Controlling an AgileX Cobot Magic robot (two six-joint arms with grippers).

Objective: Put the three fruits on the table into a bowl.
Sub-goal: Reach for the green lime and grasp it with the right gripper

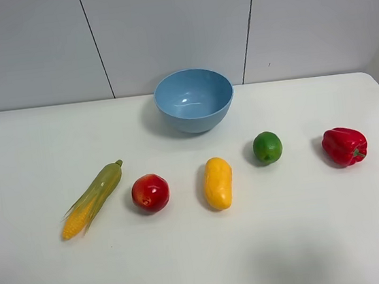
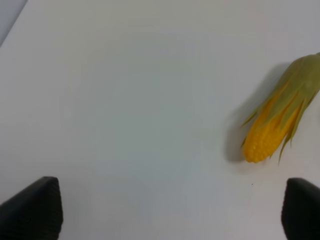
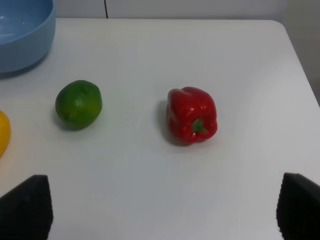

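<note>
The light-blue bowl (image 1: pixel 194 100) stands at the back middle of the white table (image 1: pixel 309 231). In a row in front of it lie the red apple-like fruit (image 1: pixel 150 192), the yellow-orange mango (image 1: pixel 217 182) and the green lime (image 1: pixel 267 147). Neither arm shows in the exterior high view. My left gripper (image 2: pixel 167 215) is open over bare tabletop, with nothing between its dark fingertips (image 2: pixel 30 212). My right gripper (image 3: pixel 162 210) is open too, short of the lime (image 3: pixel 78 103); the bowl (image 3: pixel 22 35) and an edge of the mango (image 3: pixel 2 132) show at the side.
A corn cob in a green husk (image 1: pixel 93 197) lies left of the apple; its yellow end (image 2: pixel 267 135) shows in the left wrist view. A red bell pepper (image 1: pixel 344 145) sits at the far right, beside the lime (image 3: pixel 192 115). A wall rises behind the table.
</note>
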